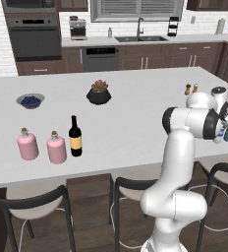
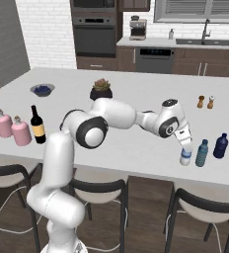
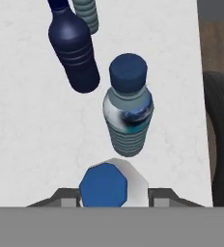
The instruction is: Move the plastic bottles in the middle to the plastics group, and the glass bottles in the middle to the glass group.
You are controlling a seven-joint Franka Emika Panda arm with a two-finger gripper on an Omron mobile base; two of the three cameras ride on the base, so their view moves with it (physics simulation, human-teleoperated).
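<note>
Plastic: we are gripping the water bottle point(image 2: 185, 157) with the gripper point(image 2: 186, 146) closed around it, beside the dark blue bottle point(image 2: 220, 146) | glass: the wine bottle point(image 1: 75, 137) is standing beside the pink flasks point(image 1: 56, 147) | release pending.

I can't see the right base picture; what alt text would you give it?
A white robot arm reaches across a kitchen counter, its fingers closed on a small water bottle beside a teal bottle and a dark blue bottle.

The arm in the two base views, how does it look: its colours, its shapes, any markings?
The arm is glossy white, built of thick rounded links with dark grey to black caps and rings at the joints. No markings or loose cables are visible. The gripper is small, white with dark parts.
</note>
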